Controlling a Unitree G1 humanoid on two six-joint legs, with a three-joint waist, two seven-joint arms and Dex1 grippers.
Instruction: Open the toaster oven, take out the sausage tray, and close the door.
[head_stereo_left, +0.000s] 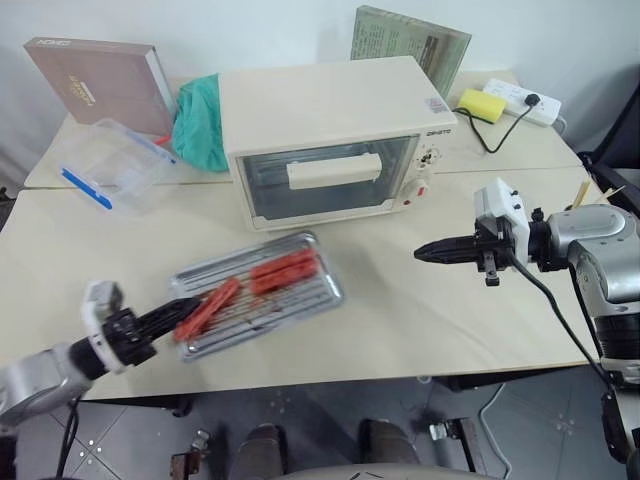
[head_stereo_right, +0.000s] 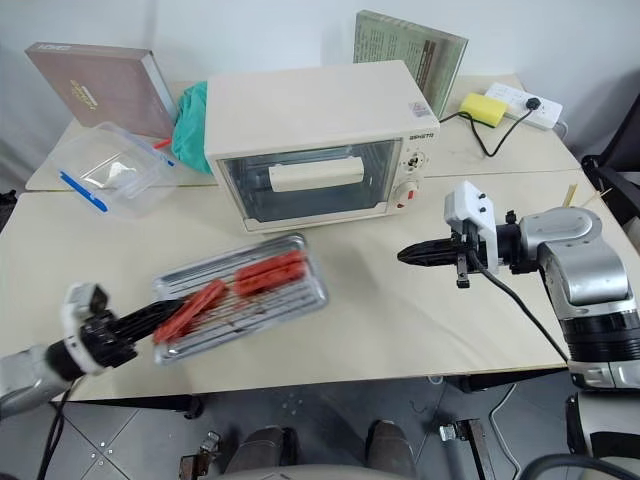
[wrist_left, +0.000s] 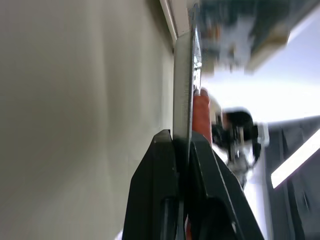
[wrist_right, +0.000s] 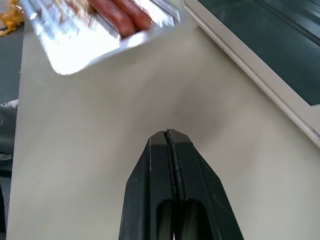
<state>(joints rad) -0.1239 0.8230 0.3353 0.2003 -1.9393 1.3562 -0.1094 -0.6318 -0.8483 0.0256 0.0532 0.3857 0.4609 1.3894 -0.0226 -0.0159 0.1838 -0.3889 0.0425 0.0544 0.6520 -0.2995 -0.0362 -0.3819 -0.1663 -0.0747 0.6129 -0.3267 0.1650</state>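
Left gripper (head_stereo_left: 190, 307) clamps sausage tray (head_stereo_left: 300, 300) rim | silver, ridged, apparently tilted | right gripper (head_stereo_left: 422, 253) closed, empty

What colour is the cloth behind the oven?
Teal green. The cloth shows best in the left eye view, beside the oven.

Cream-white oven (head_stereo_left: 330, 130), red button (head_stereo_left: 421, 190), silver ridged tray (head_stereo_left: 258, 293), red-orange sausages (head_stereo_left: 284, 271), teal cloth (head_stereo_left: 200, 122), yellow sponge (head_stereo_left: 480, 104), blue-clipped clear box (head_stereo_left: 112, 165)

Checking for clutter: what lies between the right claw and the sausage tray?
Nothing: bare tabletop runs from the shut right claw to the sausage tray, as both eye views show.
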